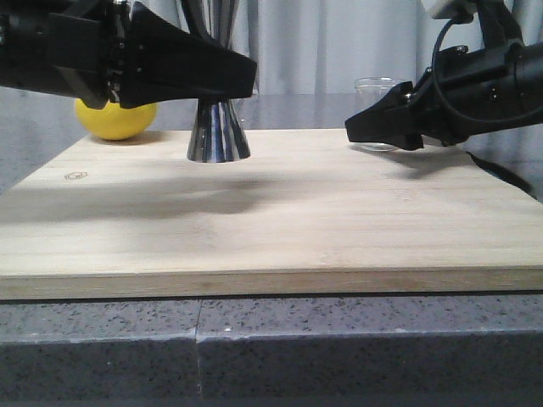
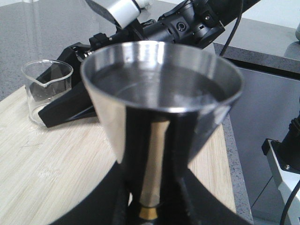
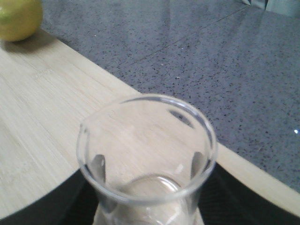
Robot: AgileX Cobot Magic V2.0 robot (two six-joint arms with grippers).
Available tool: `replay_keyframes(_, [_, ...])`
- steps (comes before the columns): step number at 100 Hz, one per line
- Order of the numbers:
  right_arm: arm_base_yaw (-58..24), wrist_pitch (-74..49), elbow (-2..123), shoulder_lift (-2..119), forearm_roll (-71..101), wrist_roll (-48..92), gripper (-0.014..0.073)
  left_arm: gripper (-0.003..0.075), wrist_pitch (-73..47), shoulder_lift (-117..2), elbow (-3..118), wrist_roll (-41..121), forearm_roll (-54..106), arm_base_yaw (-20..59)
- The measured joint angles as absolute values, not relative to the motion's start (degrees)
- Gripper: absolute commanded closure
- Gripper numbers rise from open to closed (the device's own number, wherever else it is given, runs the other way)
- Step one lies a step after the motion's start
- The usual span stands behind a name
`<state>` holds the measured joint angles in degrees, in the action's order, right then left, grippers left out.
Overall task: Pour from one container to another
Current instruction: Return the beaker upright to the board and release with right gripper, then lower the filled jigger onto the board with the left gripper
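Above the wooden board (image 1: 254, 212), the upright steel jigger (image 1: 218, 127) is held at eleven o'clock, its waist gripped by the left pincer (image 1: 242, 72). The glass beaker (image 1: 379, 93), at two o'clock, stands upright between the right pincer (image 1: 361, 129) fingers, being released.

Soft overhead light, broad arm shadows across board (image 1: 271, 229), glare on steel jigger (image 2: 159, 117), wrist close-ups blurry.

Both arms reach inward, low and level; left claw (image 1: 242, 72) (image 1: 356, 131) seemingly closed around something, right claw opening
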<state>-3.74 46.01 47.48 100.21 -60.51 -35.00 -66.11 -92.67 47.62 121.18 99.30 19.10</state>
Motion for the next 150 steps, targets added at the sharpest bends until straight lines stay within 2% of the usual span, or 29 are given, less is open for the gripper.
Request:
replay_keyframes(10, [-3.74,46.28,47.48,100.24,-59.43,-35.00,-0.0003,0.0739,-66.11,-92.67,47.62,121.18,99.30,19.10])
replay_keyframes(19, [-3.74,46.63,47.48,100.24,-58.20,-35.00,-0.0038,0.0739,-66.11,-92.67,47.62,121.18,99.30,19.10])
replay_keyframes(72, [-3.74,50.39,52.64,99.45,-56.83,-35.00,-0.0038,0.0739,-66.01,-92.67,47.62,121.18,99.30,19.10])
replay_keyframes(109, [-3.74,51.33,58.70,92.33,-56.83,-35.00,-0.0038,0.0739,-58.79,-92.67,48.13,122.40,100.51,18.75])
replay_keyframes(150, [-4.65,53.33,58.79,85.72,-57.05,-35.00,-0.0038,0.0739,-58.57,-92.82,49.53,127.99,100.87,16.71])
